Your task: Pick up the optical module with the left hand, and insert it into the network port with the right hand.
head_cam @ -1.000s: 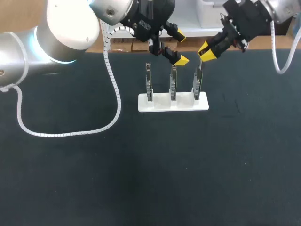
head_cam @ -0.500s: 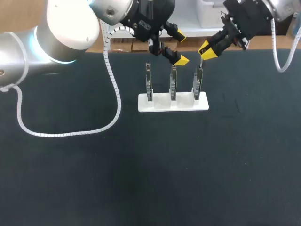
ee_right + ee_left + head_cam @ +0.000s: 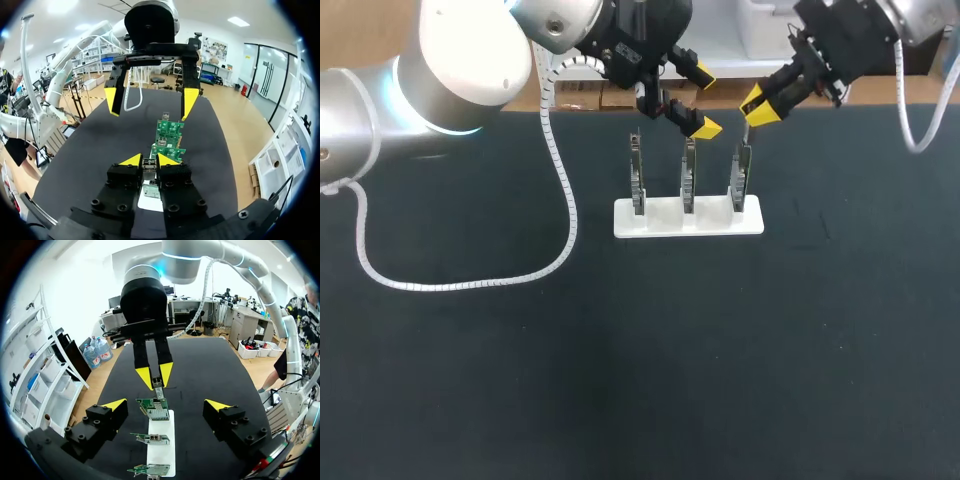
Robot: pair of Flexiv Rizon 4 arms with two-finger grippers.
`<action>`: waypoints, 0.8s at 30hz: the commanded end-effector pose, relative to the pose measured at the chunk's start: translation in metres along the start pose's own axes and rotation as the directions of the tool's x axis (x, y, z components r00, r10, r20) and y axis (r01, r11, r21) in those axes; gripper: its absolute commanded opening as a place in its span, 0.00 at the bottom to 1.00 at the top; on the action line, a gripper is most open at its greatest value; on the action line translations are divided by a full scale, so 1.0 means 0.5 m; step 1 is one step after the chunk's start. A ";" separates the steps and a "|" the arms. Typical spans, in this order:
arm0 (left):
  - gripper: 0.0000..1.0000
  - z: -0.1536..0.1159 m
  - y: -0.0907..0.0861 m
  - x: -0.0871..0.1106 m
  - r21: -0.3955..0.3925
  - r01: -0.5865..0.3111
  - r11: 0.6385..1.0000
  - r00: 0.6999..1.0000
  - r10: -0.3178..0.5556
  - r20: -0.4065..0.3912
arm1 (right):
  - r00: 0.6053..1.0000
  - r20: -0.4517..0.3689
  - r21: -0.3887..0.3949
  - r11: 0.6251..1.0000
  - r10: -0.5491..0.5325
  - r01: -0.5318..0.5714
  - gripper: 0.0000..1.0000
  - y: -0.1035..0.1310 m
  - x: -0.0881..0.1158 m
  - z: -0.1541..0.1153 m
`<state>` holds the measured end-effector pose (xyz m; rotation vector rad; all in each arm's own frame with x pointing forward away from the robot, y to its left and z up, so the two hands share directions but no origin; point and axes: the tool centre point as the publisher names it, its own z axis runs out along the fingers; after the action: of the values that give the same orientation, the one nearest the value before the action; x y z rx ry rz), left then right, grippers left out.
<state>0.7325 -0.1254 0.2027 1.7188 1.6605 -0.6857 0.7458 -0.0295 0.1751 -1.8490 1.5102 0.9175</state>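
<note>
My right tool [image 3: 149, 161] has its two yellow tips drawn close together, pinching the optical module [image 3: 158, 384], a small slim block, from both sides. My left tool [image 3: 703, 100] is spread wide and has hold of nothing. It hangs near the top of the middle board [image 3: 688, 180].

A white stand [image 3: 688, 218] sits on the black worktop [image 3: 520, 340] and carries three circuit boards on edge in a row. The module is at the upper edge of the end board [image 3: 741, 176], the one at my right, and its lower end touches it as far as I can tell. Its long axis runs along the right tool's fingers and points down at that board.

On the board's upper part is a silvery cage [image 3: 159, 414], which I take for the network port. So the port lies straight ahead of the module, under the tool, and the right arm is the one placed to reach it. I judge the coming move to be a short push along that axis, with the module kept square to the cage's mouth.
</note>
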 end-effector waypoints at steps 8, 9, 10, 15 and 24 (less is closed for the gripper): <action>1.00 -0.001 0.002 -0.003 0.002 0.002 1.000 1.000 -0.002 -0.007 | 1.000 0.015 -0.010 1.000 0.015 -0.015 0.03 -0.003 0.015 0.010; 1.00 -0.001 0.002 -0.003 0.002 0.002 1.000 1.000 -0.002 -0.007 | 1.000 0.016 -0.010 1.000 0.016 -0.015 0.02 -0.003 0.015 0.010; 1.00 -0.001 0.002 -0.003 0.002 0.002 1.000 1.000 -0.002 -0.007 | 1.000 0.016 -0.010 1.000 0.016 -0.016 0.02 -0.002 0.016 0.010; 1.00 -0.001 0.002 -0.003 0.002 0.002 1.000 1.000 -0.002 -0.007 | 1.000 0.011 -0.008 1.000 -0.007 0.007 0.03 -0.010 0.003 0.000; 1.00 -0.001 0.002 -0.003 0.002 0.002 1.000 1.000 -0.002 -0.007 | 1.000 0.005 -0.012 1.000 -0.003 0.003 0.02 -0.013 0.007 -0.002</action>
<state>0.7325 -0.1254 0.2027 1.7188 1.6605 -0.6858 0.7518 -0.0314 0.1749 -1.8584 1.5016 0.9265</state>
